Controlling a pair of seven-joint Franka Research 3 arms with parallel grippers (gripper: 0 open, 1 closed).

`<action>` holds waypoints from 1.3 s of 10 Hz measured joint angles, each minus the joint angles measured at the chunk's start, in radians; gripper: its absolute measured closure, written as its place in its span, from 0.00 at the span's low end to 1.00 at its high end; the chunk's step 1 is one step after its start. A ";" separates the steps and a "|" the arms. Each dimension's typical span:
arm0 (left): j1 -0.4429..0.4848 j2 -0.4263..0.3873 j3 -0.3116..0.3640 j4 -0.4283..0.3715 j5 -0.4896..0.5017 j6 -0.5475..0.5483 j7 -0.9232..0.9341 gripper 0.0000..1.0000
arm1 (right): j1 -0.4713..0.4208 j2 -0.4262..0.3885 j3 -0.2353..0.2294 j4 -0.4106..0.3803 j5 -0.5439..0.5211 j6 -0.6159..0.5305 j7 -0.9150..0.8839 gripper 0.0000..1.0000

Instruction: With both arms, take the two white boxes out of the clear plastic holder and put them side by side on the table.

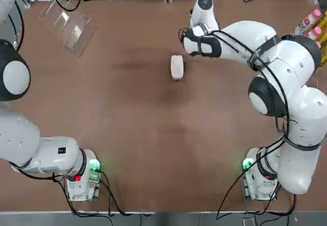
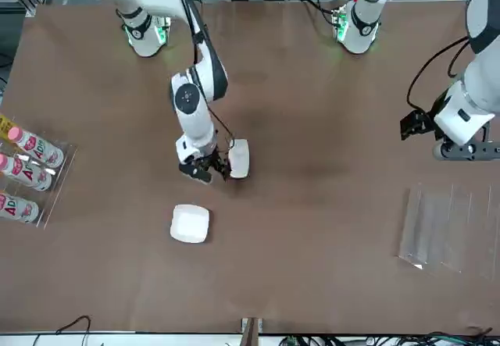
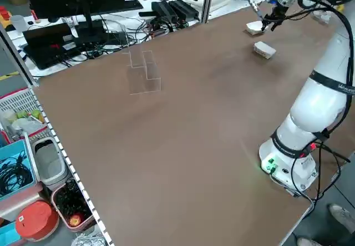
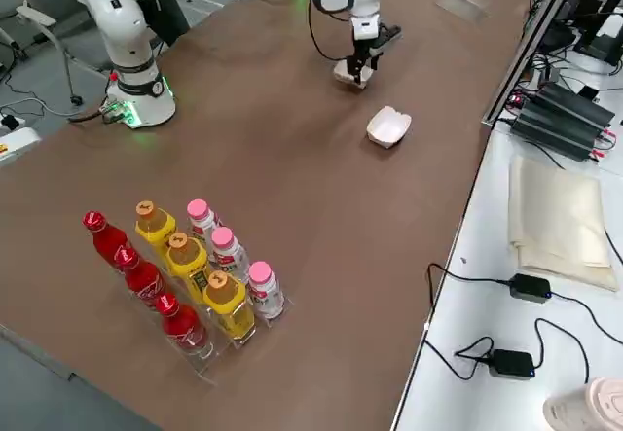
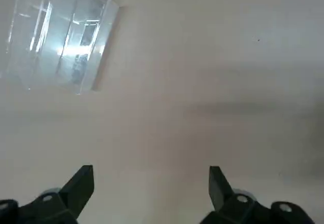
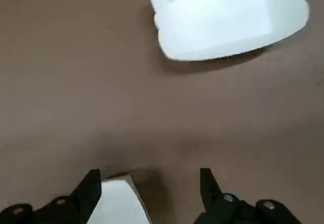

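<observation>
Beside right tool [image 2: 212, 168], white box [image 2: 238, 158]

Bare tabletop [image 1: 153, 134] lies wide open mid-table; two white boxes [image 2: 190, 224] [image 2: 238, 158] sit by the right gripper, while the holder [image 1: 69, 24] and bottle rack [image 2: 27, 170] crowd its far edges.

Two small white boxes, both out of the holder, on the table [image 1: 153, 134]. First box [image 1: 177, 67] just beside right gripper [image 2: 209, 169], by its fingertips, tilted on edge. Second box [image 2: 190, 223] lying flat, a little beyond that gripper, apart from the first. Clear plastic holder [image 1: 66, 23] empty, near left gripper [image 5: 151, 183], well apart from both boxes.
</observation>
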 joint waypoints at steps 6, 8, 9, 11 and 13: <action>0.010 0.016 0.005 -0.003 0.000 -0.041 0.000 0.00 | 0.008 0.001 0.093 -0.128 0.000 0.183 -0.035 0.14; 0.012 0.026 0.007 -0.004 0.000 -0.042 0.000 0.00 | 0.008 0.002 0.114 -0.151 0.018 0.199 -0.034 0.16; 0.012 0.031 0.008 -0.004 0.000 -0.042 0.000 0.00 | 0.008 0.002 0.122 -0.152 0.049 0.202 -0.035 0.18; 0.013 0.034 0.008 -0.004 0.000 -0.042 0.000 0.00 | 0.008 0.008 0.131 -0.156 0.078 0.228 -0.035 0.21; 0.013 0.034 0.008 -0.004 0.000 -0.042 -0.003 0.00 | 0.008 0.024 0.137 -0.158 0.079 0.245 -0.035 0.28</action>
